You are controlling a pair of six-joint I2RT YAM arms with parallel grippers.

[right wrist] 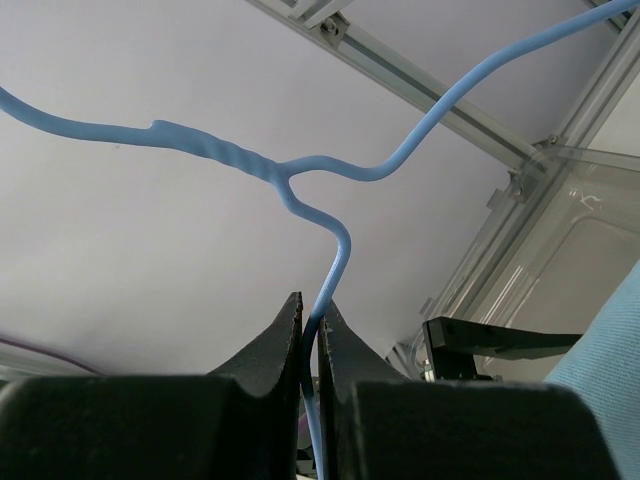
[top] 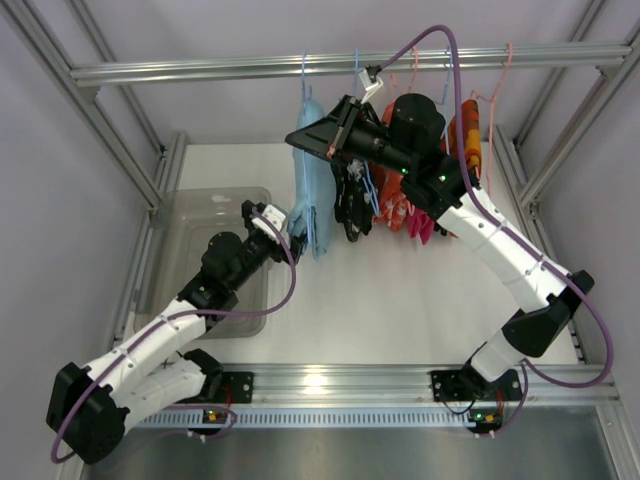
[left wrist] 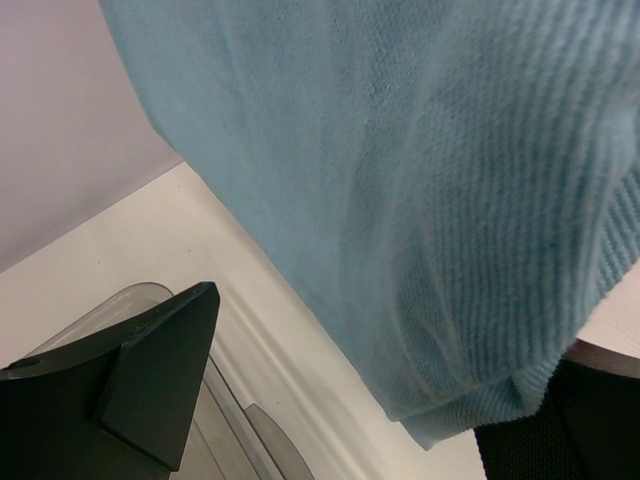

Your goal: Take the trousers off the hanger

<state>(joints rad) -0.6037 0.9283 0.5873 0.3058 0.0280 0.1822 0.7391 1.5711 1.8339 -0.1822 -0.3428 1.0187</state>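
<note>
From above, the trousers [top: 308, 190] hang on a blue hanger [top: 304, 75] from the rail [top: 200, 70]. My right gripper [top: 335, 135] is up at the hanger's neck. My left gripper [top: 280, 222] is low beside the legs, by the clear bin [top: 200, 215] on the worktop [top: 400, 300].

Through my left wrist camera, the jaws stand wide apart, holding nothing. The knit cloth fills the gap ahead, and its hem seems to brush my right-hand finger, though I can't be sure.

Through my right wrist camera, the jaws are pinched almost together on the thin hanger wire just below its twist.

The risk is closing on only the hem, so the cloth slips free. A hard downward tug could also twist the wire in my pinch or swing the hanger into the neighbouring garments [top: 400, 215].
</note>
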